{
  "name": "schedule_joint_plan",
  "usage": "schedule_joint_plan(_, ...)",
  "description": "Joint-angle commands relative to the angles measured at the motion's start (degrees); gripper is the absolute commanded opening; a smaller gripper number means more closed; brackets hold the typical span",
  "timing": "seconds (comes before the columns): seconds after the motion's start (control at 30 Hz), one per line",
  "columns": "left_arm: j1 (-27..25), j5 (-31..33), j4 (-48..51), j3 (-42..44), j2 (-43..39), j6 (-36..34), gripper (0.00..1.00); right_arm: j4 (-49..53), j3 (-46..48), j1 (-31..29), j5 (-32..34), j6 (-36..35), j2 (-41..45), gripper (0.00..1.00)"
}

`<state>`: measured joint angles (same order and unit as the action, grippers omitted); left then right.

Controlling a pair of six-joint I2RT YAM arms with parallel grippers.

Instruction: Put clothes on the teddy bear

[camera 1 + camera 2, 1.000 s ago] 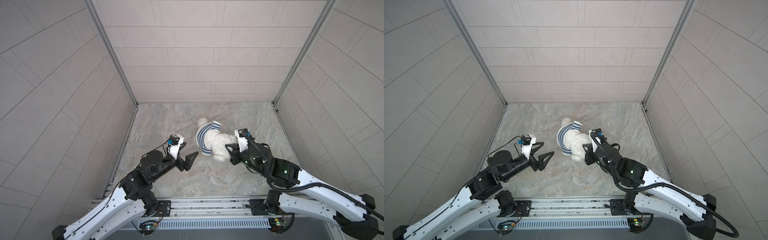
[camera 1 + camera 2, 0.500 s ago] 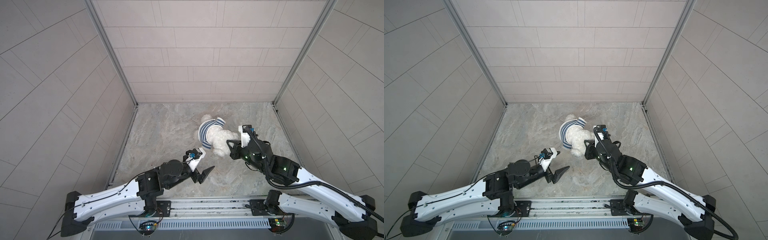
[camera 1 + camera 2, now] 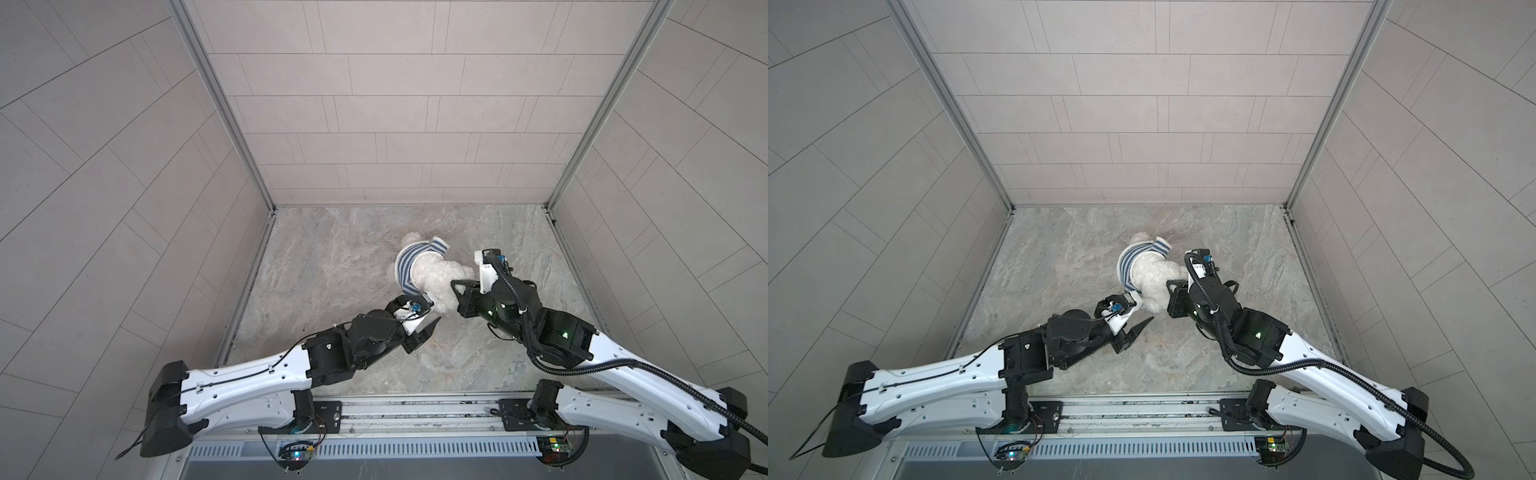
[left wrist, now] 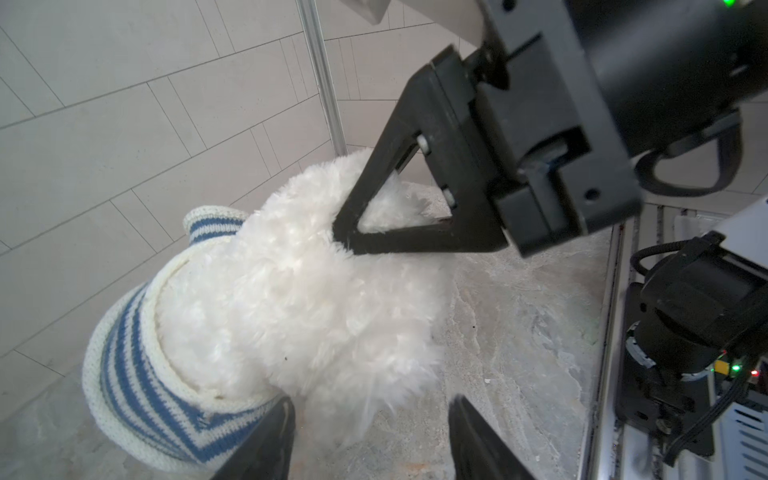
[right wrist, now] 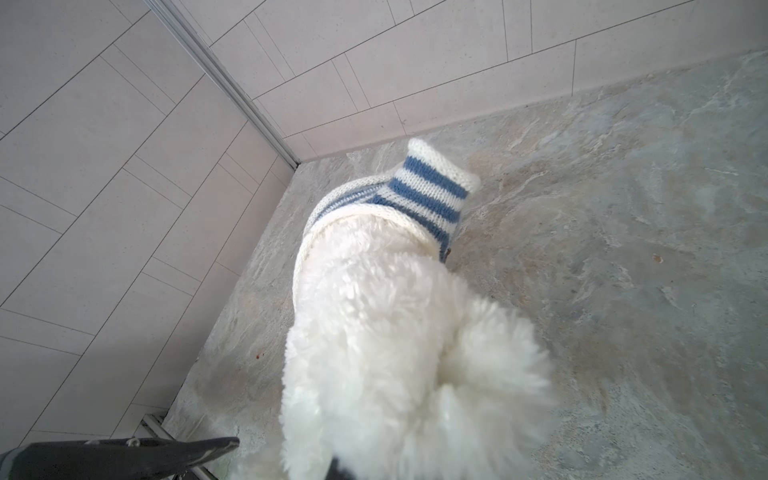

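Pinching the teddy bear (image 4: pixel 299 299), the right gripper (image 3: pixel 455 286) faces the spread left gripper (image 4: pixel 372 405) (striped shirt (image 4: pixel 124 374) partly on).

Teddy bear (image 3: pixel 436 276): lying on worktop (image 3: pixel 332 257), ahead of both grippers' tips.
Striped shirt (image 3: pixel 409 266): around bear's end farthest from right gripper (image 3: pixel 454 286); fur nearer that gripper bare.
Right gripper: jaws together, tip buried in bare fur.
Left gripper (image 3: pixel 434 316): jaws parted, one jaw partly hidden behind own wrist camera (image 3: pixel 409 311). Bear's white fur just ahead of tips; contact not determinable. Shirt hem close beside this gripper.
Grippers near each other, not touching.
Worktop marbled grey; tiled walls (image 3: pixel 374 124) on three sides.
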<state>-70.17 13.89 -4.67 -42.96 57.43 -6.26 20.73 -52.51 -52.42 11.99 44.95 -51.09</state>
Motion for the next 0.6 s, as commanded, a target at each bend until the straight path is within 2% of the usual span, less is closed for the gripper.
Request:
schedule_joint_plan(0.0, -0.2, 1.5, -1.9, -2.5, 2.1, -2.6, 0.58, -2.4, -1.7, 0.2, 0.2, 1.1, 1.2, 0.0)
schedule_joint_plan(0.37, 0.6, 1.4, -2.7, -4.9, 6.5, -2.5, 0.35, -2.5, -0.8, 1.3, -0.6, 1.6, 1.9, 0.0)
schedule_joint_plan(0.57, 0.6, 0.9, -2.5, -5.0, 6.6, -1.9, 0.15, -2.8, -0.4, 1.9, -1.3, 2.1, 2.0, 0.0)
